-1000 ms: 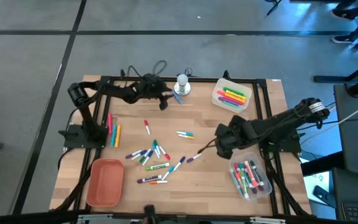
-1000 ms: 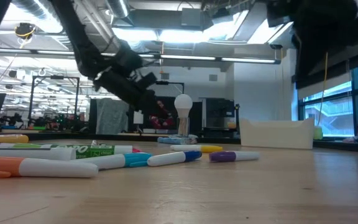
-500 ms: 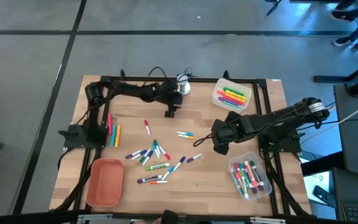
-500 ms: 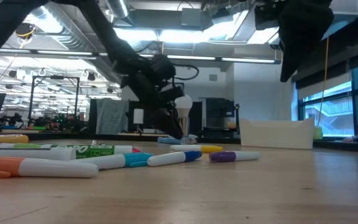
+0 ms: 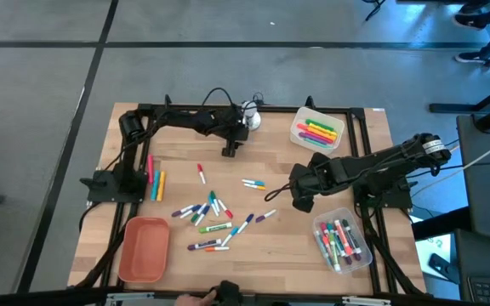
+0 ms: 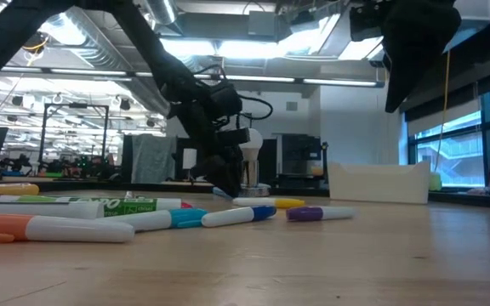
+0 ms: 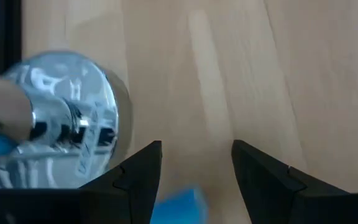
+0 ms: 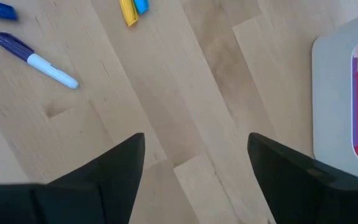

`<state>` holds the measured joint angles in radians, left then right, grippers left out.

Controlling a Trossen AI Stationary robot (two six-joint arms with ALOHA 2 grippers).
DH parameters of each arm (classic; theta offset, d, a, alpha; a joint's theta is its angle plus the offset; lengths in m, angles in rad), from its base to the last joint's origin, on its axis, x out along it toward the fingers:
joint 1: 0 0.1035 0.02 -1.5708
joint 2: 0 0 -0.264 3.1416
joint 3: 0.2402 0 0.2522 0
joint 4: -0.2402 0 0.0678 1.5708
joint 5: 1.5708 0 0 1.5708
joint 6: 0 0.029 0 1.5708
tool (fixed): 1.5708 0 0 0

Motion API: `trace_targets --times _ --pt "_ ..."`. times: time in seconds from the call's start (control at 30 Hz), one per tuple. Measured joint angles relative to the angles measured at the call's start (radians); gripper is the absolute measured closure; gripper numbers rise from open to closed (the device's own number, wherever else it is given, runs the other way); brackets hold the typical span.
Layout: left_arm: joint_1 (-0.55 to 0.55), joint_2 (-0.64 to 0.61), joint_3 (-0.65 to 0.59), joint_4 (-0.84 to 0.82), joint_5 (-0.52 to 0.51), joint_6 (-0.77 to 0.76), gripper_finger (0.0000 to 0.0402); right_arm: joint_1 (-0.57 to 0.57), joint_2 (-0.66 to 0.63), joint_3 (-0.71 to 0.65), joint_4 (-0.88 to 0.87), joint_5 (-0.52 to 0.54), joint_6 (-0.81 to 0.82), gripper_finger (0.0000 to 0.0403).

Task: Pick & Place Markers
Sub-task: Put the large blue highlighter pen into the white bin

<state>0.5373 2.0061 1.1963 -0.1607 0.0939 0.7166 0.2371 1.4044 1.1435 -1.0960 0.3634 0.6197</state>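
Right now I have the left gripper (image 5: pixel 229 150) down near the upper middle of the high view, just beside the silver-white round knob object (image 5: pixel 248 115). Its fingers stand spread with nothing between them; in the left wrist view a blue marker end (image 7: pixel 178 204) shows just under the gap, so I judge I am lined up to take that one. The right gripper (image 5: pixel 300 202) hangs right of centre, fingers also spread and empty, over bare wood between the loose pens and the clear bin (image 5: pixel 364 255) at the lower right. I reckon it waits there because it is near both its pickings and its drop.

The markers (image 5: pixel 209 211) lie mostly in a loose scatter left of centre on the table (image 5: pixel 270 246), pointing every way, some touching. They are short pens: white barrels with red, blue or green caps, plus a purple-capped one (image 8: pixel 33 56) apart from the heap. A yellow and blue pair (image 5: pixel 253 182) lies nearer the middle. More stand sorted in the white tray (image 5: pixel 299 138) at upper right, in the clear bin, and along the left rail. The orange tray (image 5: pixel 143 251) at lower left holds none that I can see.
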Motion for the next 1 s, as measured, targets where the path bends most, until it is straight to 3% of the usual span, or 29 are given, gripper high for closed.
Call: trace_targets --times 0.37,0.63,1.0 --pt "-0.018 -0.017 0.001 -0.105 -0.040 -0.136 0.0208 0.000 0.000 0.000 0.006 -0.004 0.005 0.0118" --pt "-0.061 -0.137 -0.004 -0.281 -0.219 -0.528 0.0208 0.000 0.000 0.000 0.024 -0.016 0.004 0.0118" --pt "-0.003 -0.188 -0.159 -0.206 -0.544 -0.884 0.0212 0.031 0.000 0.000 0.030 -0.016 0.008 0.0118"
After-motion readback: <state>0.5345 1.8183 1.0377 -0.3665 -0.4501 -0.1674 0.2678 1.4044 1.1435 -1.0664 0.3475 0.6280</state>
